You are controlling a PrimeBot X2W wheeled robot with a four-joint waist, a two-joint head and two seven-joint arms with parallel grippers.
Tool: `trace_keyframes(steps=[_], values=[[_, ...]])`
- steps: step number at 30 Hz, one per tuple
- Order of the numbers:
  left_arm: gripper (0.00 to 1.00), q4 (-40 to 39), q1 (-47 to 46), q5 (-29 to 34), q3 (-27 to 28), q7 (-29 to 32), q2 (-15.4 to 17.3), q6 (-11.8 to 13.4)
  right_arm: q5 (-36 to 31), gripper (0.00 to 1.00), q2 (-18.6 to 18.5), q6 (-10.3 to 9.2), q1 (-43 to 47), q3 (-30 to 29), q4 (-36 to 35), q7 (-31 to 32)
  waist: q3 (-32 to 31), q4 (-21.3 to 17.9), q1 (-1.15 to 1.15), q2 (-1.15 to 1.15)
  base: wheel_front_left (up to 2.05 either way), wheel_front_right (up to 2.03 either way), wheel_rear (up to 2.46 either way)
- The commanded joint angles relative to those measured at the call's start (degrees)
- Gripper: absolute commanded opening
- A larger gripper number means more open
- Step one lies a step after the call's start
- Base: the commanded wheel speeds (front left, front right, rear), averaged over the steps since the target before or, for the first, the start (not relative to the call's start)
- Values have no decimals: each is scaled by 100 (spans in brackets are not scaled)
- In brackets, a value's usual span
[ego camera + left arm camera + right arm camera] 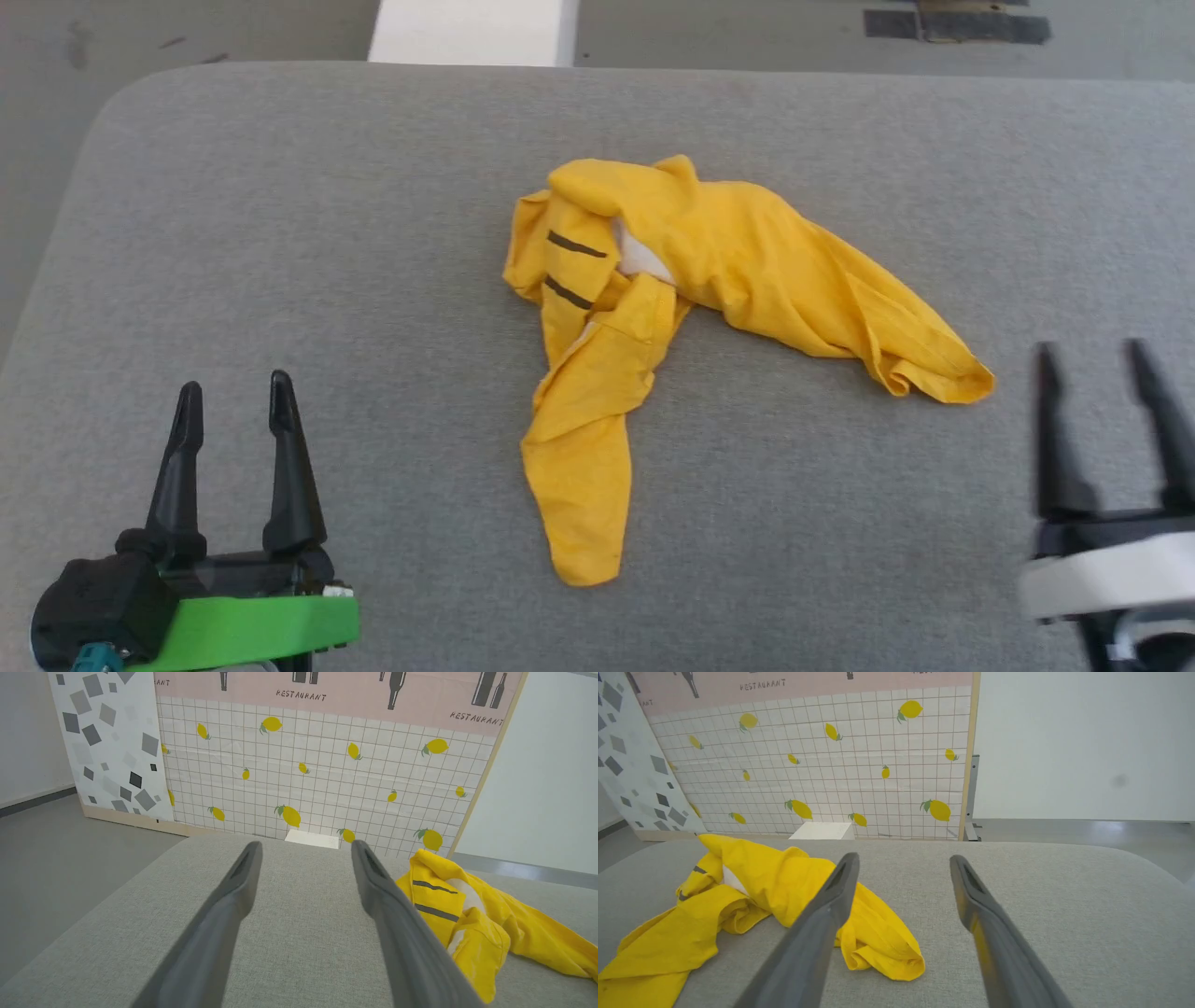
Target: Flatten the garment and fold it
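Grey fabric table (280,233) | garment (653,280) crumpled (mid-surface) | lemon-tiled backdrop (303,774) behind

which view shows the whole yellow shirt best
The head view: the garment lies whole, seen from above, crumpled in a bent shape on the grey surface, stripes visible. The left wrist view cuts it off at the right edge; the right wrist view cuts it off at the lower left.

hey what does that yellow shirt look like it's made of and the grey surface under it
Yellow shirt: looks like soft thin matte fabric, probably cotton knit; it slumps in loose folds and shows stitched hems.
Grey surface: seems a matte, speckled woven upholstery cloth over padding, judging by its fine grain and rounded corners.
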Motion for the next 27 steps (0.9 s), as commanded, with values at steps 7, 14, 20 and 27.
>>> trace_keyframes(steps=[7,14,20,27], values=[[100,111,-27,337,250,-21,-449,-534,-293,100,3,-9,-775,1295,439,897,-34,395,0,0,0,0,0],[100,279,-176,495,341,-21,-775,-965,-216,100,-2,-9,-1769,2114,1584,1756,222,673,0,0,0,0,0],[100,486,-313,578,385,-21,-1044,-1279,-244,100,-28,-9,-2390,2115,2521,1909,388,1004,0,0,0,0,0],[100,677,-392,660,450,-21,-1237,-1525,-157,0,-6,-9,-2774,1843,3511,1785,423,1291,0,0,0,0,0]])
